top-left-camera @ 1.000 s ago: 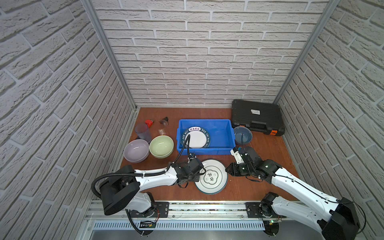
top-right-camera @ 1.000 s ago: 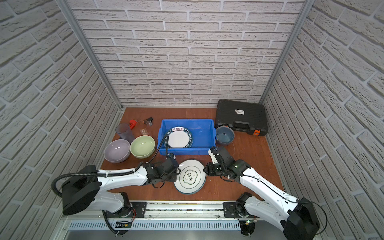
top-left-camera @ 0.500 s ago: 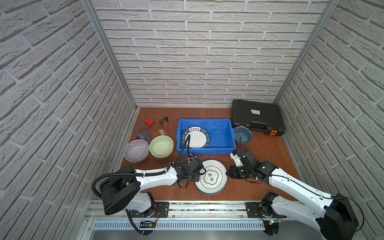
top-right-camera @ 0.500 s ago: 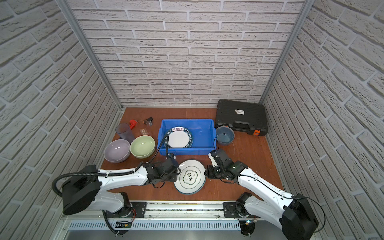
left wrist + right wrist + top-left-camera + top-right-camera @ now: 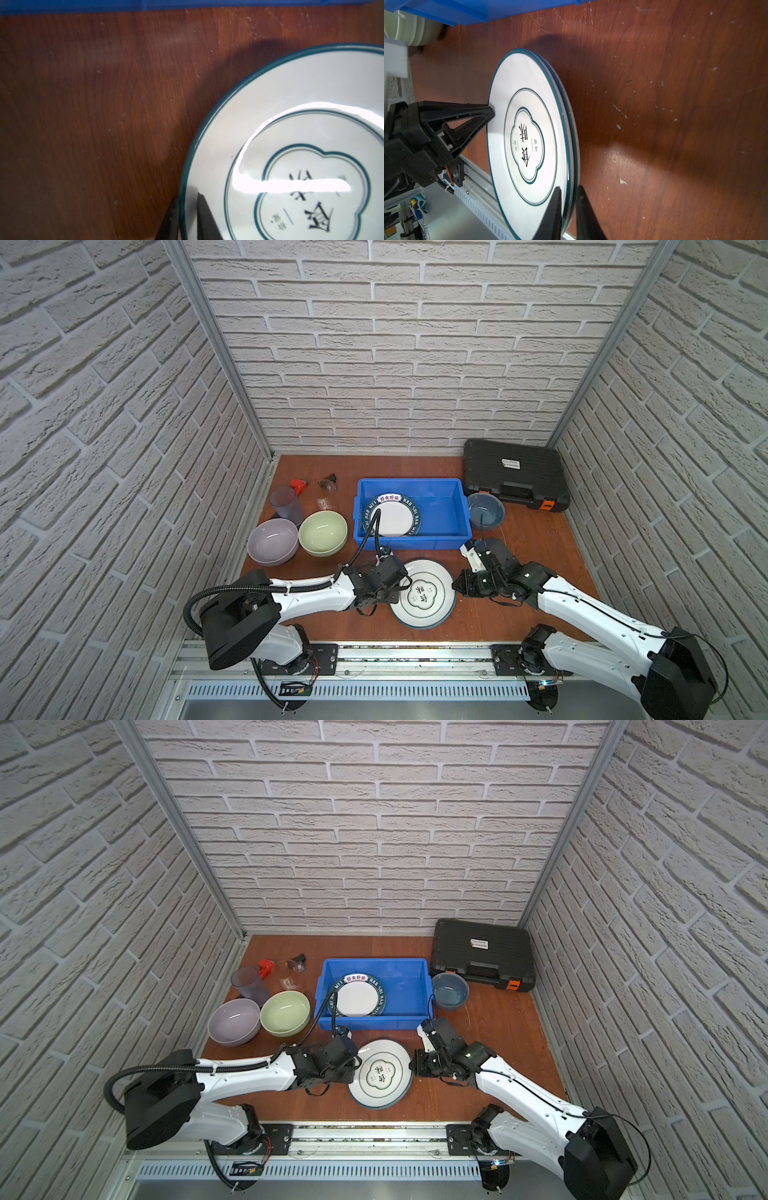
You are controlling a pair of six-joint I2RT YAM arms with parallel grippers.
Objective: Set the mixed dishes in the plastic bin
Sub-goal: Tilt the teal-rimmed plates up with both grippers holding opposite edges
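Pinching white plate (image 5: 424,602) w/ teal rim from left side rn. Clamping onto its left edge w/ left gripper (image 5: 187,200), one finger on top face, other under the rim, jaws closed down tight on it. Getting set to do the same on opposite edge w/ right gripper (image 5: 569,193), jaws still part open around the rim in right wrist view. Maybe seeing a 2nd rim stacked underneath there, tbh can't tell. Keeping low over brown table (image 5: 540,556), just in front of blue bin (image 5: 415,544), not inside it. Can't tell if touching the wood or hanging just off it.

Also spotting a striped plate (image 5: 392,517) lying in left half of bin. Seeing the rest outside, in both top views:
- purple bowl (image 5: 273,541) + green bowl (image 5: 323,533) sitting side by side, left of bin
- greyish blue bowl (image 5: 485,511) sitting just beside bin's right wall
- purplish cup (image 5: 286,502) standing upright behind purple bowl
- black case (image 5: 513,475) lying in back right corner, well apart from both arms
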